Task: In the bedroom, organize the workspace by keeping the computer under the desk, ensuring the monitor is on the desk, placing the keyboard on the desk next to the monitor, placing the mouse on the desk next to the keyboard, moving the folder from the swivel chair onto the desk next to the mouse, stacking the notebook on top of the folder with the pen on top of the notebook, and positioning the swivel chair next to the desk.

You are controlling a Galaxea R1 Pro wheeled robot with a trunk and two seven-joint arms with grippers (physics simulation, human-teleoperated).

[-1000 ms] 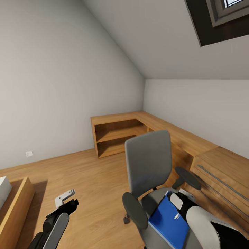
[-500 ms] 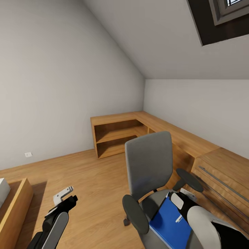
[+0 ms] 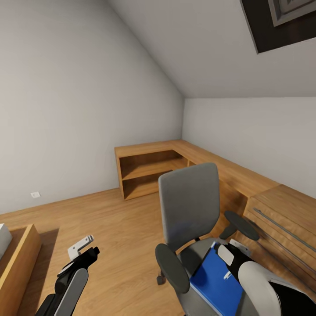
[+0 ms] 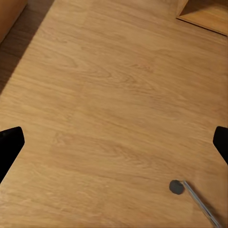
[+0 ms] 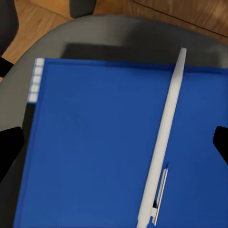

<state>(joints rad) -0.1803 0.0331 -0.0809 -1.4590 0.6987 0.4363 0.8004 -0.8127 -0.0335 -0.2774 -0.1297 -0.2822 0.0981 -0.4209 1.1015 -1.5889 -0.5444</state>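
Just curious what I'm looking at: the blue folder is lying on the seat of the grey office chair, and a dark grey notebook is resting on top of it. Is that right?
Not quite. The blue folder does lie on the seat of the grey office chair, but what rests on top of it is a white pen, not a dark grey notebook. The right wrist view shows this most clearly.

- The swivel chair (image 3: 189, 219) is standing on the light wood floor of the bedroom (image 3: 87, 87), just beside the low wooden cabinets, with its tall grey back upright and its dark armrests flanking the grey seat (image 5: 57, 38).
- The folder (image 3: 216, 281), flat and bright blue, is lying on the chair seat and covering most of it.
- The pen (image 5: 164, 137), a thin white-silver stick with a clip, is lying diagonally across the folder, touching it.
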